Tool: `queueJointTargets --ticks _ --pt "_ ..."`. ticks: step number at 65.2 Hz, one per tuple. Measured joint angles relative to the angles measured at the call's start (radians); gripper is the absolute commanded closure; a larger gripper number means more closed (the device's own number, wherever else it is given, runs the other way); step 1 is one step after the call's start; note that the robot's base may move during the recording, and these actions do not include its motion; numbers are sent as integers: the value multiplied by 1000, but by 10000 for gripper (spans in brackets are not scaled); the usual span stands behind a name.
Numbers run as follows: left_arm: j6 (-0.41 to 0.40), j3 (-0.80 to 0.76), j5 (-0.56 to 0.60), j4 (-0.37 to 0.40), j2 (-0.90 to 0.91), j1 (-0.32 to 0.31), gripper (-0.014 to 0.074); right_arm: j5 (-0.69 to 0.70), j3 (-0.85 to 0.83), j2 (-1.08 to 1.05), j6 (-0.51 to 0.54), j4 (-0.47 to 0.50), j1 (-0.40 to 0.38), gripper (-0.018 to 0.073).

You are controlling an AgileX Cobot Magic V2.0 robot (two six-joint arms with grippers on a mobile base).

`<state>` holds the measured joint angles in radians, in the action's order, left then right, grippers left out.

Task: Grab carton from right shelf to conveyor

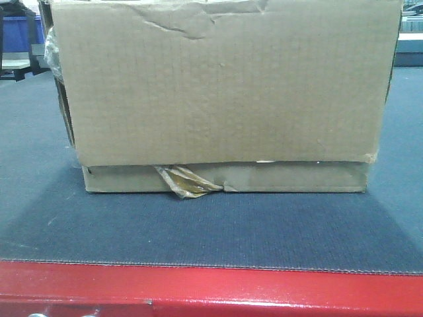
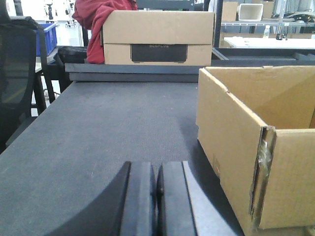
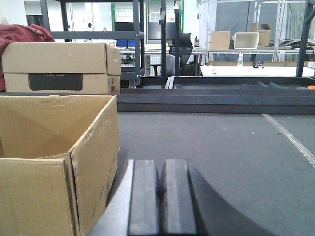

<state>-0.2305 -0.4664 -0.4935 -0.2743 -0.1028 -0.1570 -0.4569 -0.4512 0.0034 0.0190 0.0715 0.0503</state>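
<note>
The carton [image 1: 225, 92] sits flat on the conveyor [image 1: 211, 231], set back from the red front edge [image 1: 211, 287], open top upward. The delivery appears complete; shelving is visible in the background of both wrist views.

The left gripper [image 2: 157, 196] rests low over the belt just beside the carton's left end wall, its jaws pressed together with nothing between them. The right gripper [image 3: 160, 196] stands likewise at the opposite end, jaws closed and empty. Neither is touching the cardboard as far as the wrist views show, though the nearest edges run out of frame, so light contact cannot be ruled out.

Condition of the carton: the upper rim is dented, a strip of tape [image 1: 188, 181] hangs loose at the bottom front seam, and the corner seam in the left wrist view is split and held only by clear tape.

Risks from here:
- A sideways withdrawal of either arm could catch an end wall and drag or skew the carton.
- The loose tape could snag on the belt if it runs.
- The weak corner seam could give way under any further squeeze.

A second box [image 2: 157, 38] stands at the far end of the belt, well apart.
</note>
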Motion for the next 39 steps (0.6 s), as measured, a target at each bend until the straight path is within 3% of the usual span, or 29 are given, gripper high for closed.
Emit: queueJointTargets --ticks 39 --pt "2 0 -2 0 2 0 582 1 0 0 0 0 0 628"
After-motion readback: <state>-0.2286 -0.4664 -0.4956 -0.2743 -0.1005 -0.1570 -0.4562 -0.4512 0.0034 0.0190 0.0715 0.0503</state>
